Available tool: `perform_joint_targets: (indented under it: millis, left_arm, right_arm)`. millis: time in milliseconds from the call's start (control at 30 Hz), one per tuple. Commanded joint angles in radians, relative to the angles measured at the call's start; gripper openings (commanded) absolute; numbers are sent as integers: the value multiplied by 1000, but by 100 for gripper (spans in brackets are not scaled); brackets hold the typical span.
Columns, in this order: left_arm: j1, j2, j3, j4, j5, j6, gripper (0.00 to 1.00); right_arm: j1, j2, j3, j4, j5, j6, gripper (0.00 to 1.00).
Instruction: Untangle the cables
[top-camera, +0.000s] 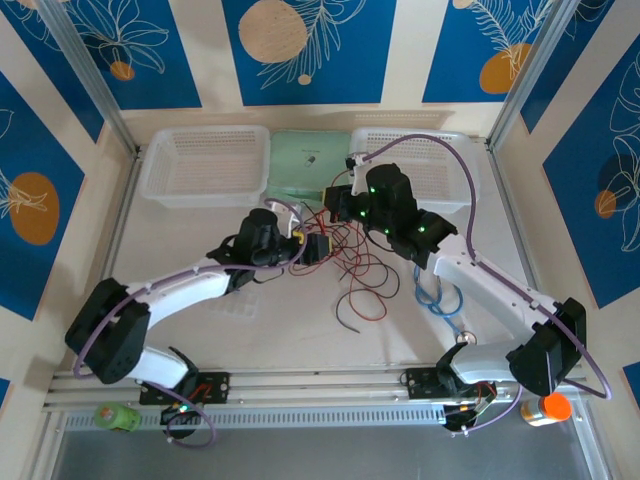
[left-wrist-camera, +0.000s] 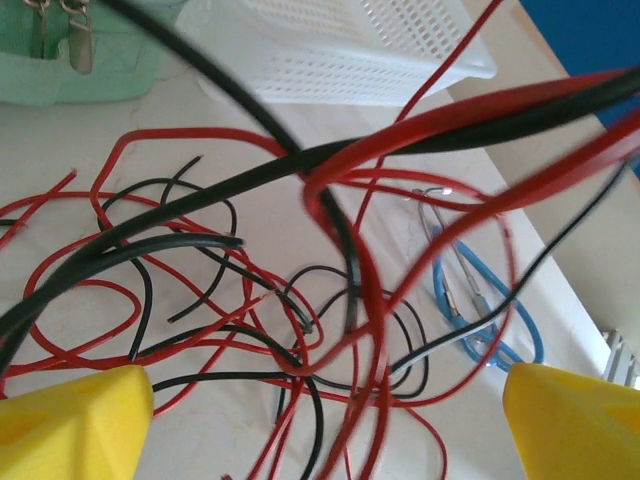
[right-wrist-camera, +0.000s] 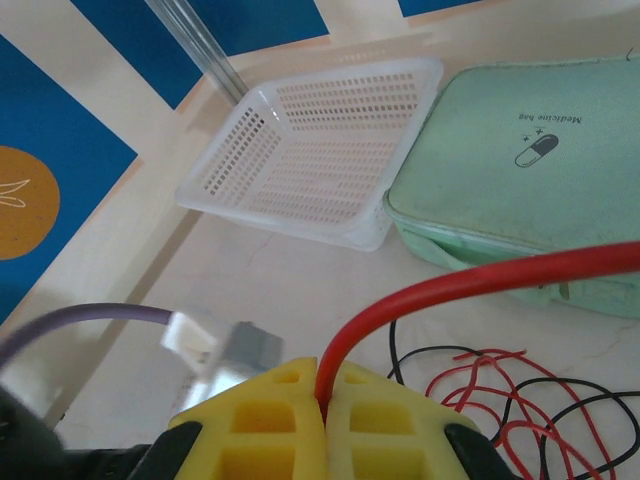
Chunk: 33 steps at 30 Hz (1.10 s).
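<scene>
Count from my station. White baskets: two, left basket (top-camera: 205, 165) and right basket (top-camera: 455, 168). Green bag (top-camera: 305, 160): one. Blue cable (top-camera: 440, 298): one. Thin cables (top-camera: 352, 268): two colours, red and black, several strands of each; I cannot get an exact number out of the tangle. Arms: two, left arm (top-camera: 190, 285) and right arm (top-camera: 490, 290), one gripper apiece, left gripper (left-wrist-camera: 325, 415) and right gripper (right-wrist-camera: 325, 395). Orange-capped bottle (top-camera: 545, 408): one. Small green object (top-camera: 118, 416): one.

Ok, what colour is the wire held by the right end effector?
Red; the wire shows best in the right wrist view.
</scene>
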Motion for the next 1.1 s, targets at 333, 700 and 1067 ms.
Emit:
perform_joint_targets:
  millis: [333, 700, 1067]
  left_arm:
    - [-5, 97, 26, 163, -195, -72, 23]
    - [73, -63, -62, -117, -250, -29, 8]
    - [143, -126, -81, -261, -254, 39, 56]
  right_arm:
    - [21, -66, 44, -85, 70, 54, 0]
    - [-111, -256, 45, -254, 157, 63, 0]
    - [-269, -355, 34, -295, 47, 97, 0]
